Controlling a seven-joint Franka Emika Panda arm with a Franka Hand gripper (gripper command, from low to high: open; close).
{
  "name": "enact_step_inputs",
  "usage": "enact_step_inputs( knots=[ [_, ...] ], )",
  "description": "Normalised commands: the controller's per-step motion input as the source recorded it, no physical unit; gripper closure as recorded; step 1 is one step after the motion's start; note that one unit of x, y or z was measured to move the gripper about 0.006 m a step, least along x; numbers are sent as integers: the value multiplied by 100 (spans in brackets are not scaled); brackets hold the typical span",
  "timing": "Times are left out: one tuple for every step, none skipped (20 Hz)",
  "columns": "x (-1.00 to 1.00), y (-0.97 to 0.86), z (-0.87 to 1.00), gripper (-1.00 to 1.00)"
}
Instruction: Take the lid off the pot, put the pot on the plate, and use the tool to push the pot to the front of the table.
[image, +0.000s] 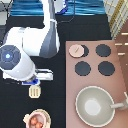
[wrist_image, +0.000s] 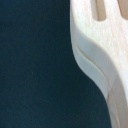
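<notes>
— A kitchen?
— A robot lab's mock one: a pinkish-brown toy stove top (image: 92, 59) with four round black burners (image: 103, 50) on the flat black tabletop's (image: 60, 110) edge at the exterior view's right, and a white robot arm (image: 42, 42), its gripper (image: 35, 84) hanging near the opposite edge.

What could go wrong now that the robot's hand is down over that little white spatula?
The gripper sits right over the tool, so a poor grasp could let it slip. The pot on the plate lies close below, near the table edge; a careless shove might tip it off. The lid rests on the stove.

exterior: high, steep-down | wrist: close | shared: probably tool (image: 34, 91)
</notes>
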Motion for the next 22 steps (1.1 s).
enact_step_inputs(
  knots=[
    [-100, 1, -41, 100],
    [-100, 6, -29, 100],
    [-100, 8, -25, 100],
    [-100, 10, -23, 100],
    [-100, 9, -24, 100],
    [-100, 9, -25, 100],
    [-100, 8, -27, 100],
    [-100, 7, -28, 100],
    [-100, 7, -28, 100],
    [-100, 8, -27, 100],
    [-100, 7, -31, 100],
    [-100, 7, -31, 100],
    [-100, 8, -31, 100],
    [-100, 11, -30, 100],
    [-100, 11, -28, 100],
    [-100, 12, -28, 100],
    [-100, 12, -28, 100],
    [-100, 11, -29, 100],
    [-100, 10, -31, 100],
    [-100, 8, -34, 100],
    [-100, 6, -38, 100],
    [-100, 5, -39, 100]
  ],
)
